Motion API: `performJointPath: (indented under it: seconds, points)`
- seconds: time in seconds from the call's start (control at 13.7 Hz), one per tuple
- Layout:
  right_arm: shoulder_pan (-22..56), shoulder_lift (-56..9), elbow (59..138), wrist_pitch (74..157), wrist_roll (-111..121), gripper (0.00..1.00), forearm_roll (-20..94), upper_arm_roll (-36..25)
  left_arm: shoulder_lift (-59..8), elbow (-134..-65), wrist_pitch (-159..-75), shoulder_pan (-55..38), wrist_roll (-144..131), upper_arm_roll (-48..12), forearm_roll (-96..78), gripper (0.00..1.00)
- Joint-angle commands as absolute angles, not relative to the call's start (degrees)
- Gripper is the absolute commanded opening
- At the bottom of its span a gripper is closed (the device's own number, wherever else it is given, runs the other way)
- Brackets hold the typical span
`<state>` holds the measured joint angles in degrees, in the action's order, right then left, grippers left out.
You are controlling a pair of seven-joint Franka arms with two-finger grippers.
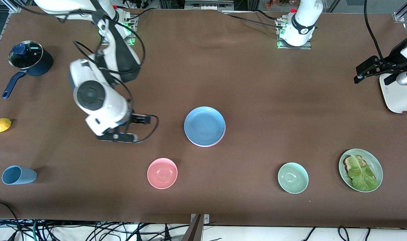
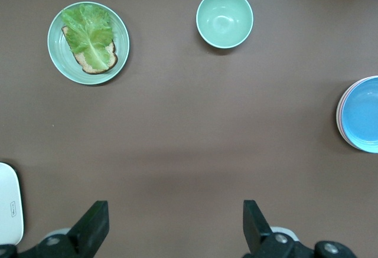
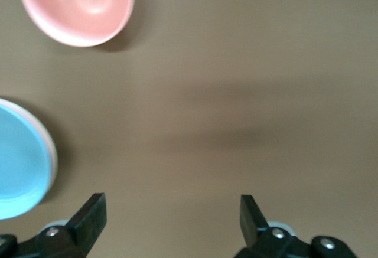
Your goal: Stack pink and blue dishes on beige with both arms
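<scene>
Blue plate (image 1: 204,124) tops the stack mid-worktop, pink rim (image 1: 207,144) peeping under it, beige hidden; right hand (image 1: 141,129) beside the stack, wide open and empty, should lift straight clear; left hand (image 2: 171,228), open and empty, waits.

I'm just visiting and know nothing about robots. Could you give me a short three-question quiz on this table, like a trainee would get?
1. True or false: the blue plate is the top of the stack.
2. Which dish lies nearer the front camera than the stack, toward the right arm's end? A) pink bowl B) pale green bowl C) green plate with lettuce
3. Fill in: the right gripper hangs over bare table beside the stack, its fingers ____.

Key: 1 true; 2 A; 3 open.
</scene>
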<state>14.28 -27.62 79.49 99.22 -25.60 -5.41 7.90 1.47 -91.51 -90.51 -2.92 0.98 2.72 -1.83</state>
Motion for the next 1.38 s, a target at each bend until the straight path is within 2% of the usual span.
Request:
performJointPath:
  seconds: [0.0, 0.22, 0.51, 0.66, 0.8, 0.95, 1.09, 1.16, 1.31]
  points:
    - [14.33, -24.01, 80.77, 96.08, -19.09, 1.0, -5.27, 4.49, 0.26, -89.47, -89.65, -2.81, 1.23, 2.55, -0.79, 1.0]
    - [14.07, -20.93, 80.77, 91.34, -18.11, 1.0, -2.57, 2.21, 0.26, -89.47, -89.65, -2.73, 1.23, 2.55, -0.88, 1.0]
    - [14.06, -13.73, 81.56, 82.81, -8.65, 1.0, 0.79, -5.6, 0.26, -89.38, -89.74, -2.81, 1.23, 2.55, -1.05, 1.0]
    - [12.23, -10.22, 81.56, 81.04, -6.95, 1.0, 0.88, -6.86, 0.26, -89.38, -89.74, -2.9, 1.23, 2.55, -0.97, 1.0]
    - [7.58, -5.38, 83.31, 81.47, -6.85, 1.0, 1.58, -6.5, 0.18, -89.38, -89.74, -2.81, 1.32, 2.64, -1.05, 1.0]
    - [6.51, -2.3, 86.73, 83.4, -6.5, 1.0, 2.37, -6.5, 0.18, -89.38, -89.74, -2.81, 1.23, 2.64, -0.97, 1.0]
    - [3.61, 1.91, 94.79, 87.43, -2.75, 1.0, 2.72, -6.5, 0.18, -89.3, -89.74, -2.9, 1.23, 2.64, -0.97, 1.0]
    - [3.6, 3.15, 96.4, 88.23, -0.46, 1.0, 2.12, -6.5, 0.09, -89.38, -89.74, -2.73, 1.32, 2.64, -1.05, 1.0]
    - [3.08, 3.16, 95.63, 87.89, -0.09, 1.0, -1.04, -3.98, -0.09, -89.38, -89.74, -2.81, 1.23, 2.64, -1.05, 1.0]
